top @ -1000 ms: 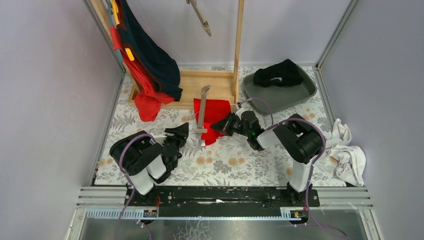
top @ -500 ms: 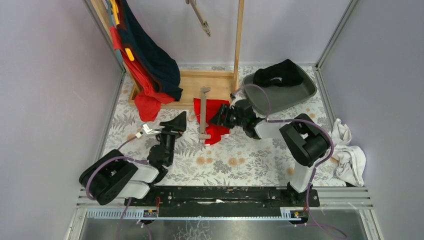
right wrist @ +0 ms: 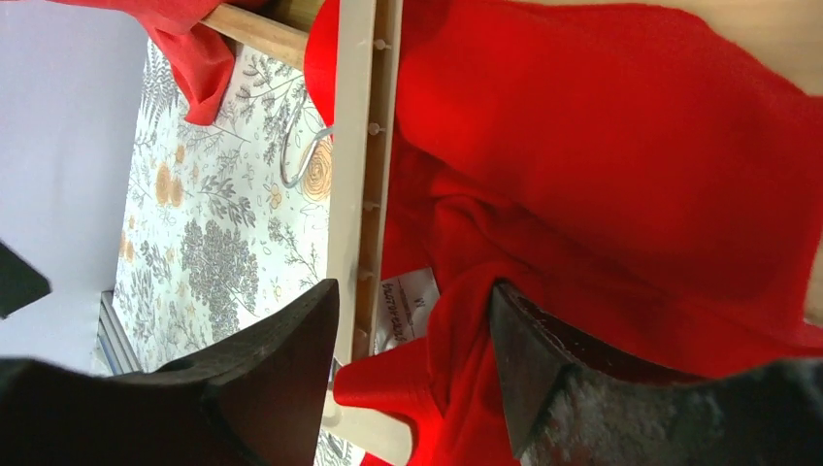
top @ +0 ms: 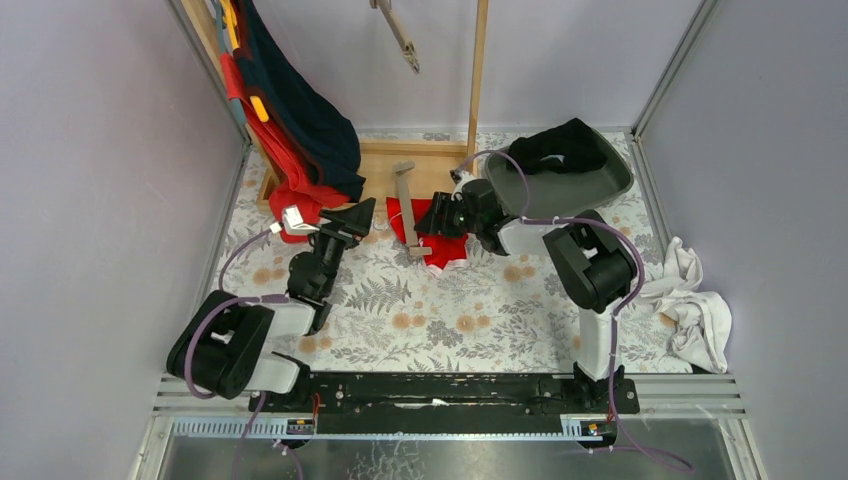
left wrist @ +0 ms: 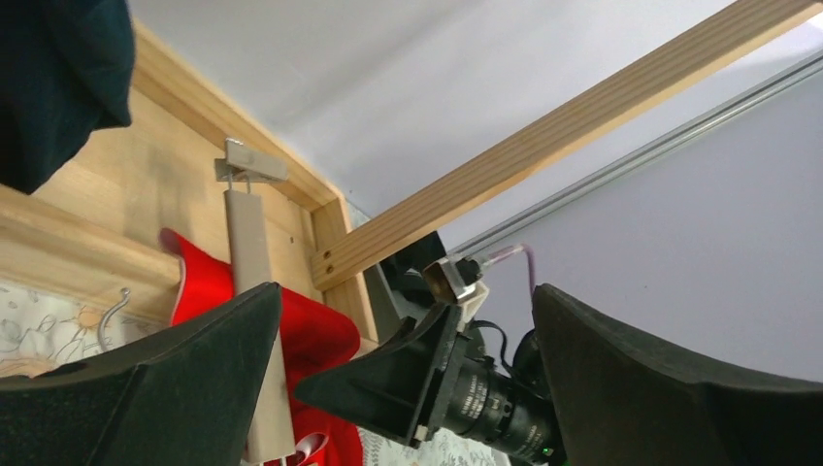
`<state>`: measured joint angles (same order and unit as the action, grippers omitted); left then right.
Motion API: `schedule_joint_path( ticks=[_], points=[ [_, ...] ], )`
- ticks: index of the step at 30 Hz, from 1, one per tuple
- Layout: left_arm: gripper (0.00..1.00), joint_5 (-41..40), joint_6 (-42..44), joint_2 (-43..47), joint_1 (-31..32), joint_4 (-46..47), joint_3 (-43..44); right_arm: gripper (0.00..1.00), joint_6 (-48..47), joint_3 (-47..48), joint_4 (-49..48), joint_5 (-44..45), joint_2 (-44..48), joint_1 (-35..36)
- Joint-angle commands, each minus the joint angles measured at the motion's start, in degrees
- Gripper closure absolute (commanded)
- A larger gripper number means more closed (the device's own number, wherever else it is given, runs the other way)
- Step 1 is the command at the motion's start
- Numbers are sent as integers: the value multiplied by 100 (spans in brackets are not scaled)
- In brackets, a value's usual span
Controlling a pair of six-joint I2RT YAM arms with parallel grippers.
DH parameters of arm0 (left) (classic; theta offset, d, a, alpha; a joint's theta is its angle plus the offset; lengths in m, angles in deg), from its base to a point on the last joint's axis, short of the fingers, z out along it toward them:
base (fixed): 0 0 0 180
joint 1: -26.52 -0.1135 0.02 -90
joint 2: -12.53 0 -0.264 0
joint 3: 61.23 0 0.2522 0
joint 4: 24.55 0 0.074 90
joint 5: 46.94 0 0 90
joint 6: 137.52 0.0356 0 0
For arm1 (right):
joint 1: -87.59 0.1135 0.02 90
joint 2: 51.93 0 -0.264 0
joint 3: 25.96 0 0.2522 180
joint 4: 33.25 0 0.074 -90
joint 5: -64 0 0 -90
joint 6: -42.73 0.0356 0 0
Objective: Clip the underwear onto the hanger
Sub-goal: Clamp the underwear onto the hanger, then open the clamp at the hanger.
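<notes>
Right wrist view: right jaws parted over red underwear (right wrist: 602, 146) beside hanger (right wrist: 364, 146); left jaws wide.

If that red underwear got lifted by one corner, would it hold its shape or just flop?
Probably flop: the underwear lies in soft folds, so it likely sags. It looks thin, so probably light. Pushed, it would likely bunch rather than slide, being already rumpled by the hanger.

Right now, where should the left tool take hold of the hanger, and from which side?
Probably the far half of the hanger bar, from the left: narrow, it lies over the red underwear, and the right tool crowds its near end.
</notes>
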<state>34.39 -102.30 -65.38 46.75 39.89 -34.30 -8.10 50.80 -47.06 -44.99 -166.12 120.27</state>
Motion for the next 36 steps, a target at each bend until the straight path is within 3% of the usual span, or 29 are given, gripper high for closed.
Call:
schedule_joint_path(
  ticks=[1,9,13,21,36],
  points=[
    [0,906,-314,-363,-241,430,93,35,-129,-210,212,35,583,-4],
    [0,1186,-411,-822,-274,761,231,32,-131,-1437,325,306,2045,287],
    [0,1194,-380,-865,-282,823,259,27,-425,-1374,678,669,2367,291],
    [1,1454,-465,-860,-480,880,388,29,-901,-427,424,502,1392,282],
    [5,2581,-924,-1353,-1121,1377,704,31,-540,531,-758,-204,-192,177]
  ],
)
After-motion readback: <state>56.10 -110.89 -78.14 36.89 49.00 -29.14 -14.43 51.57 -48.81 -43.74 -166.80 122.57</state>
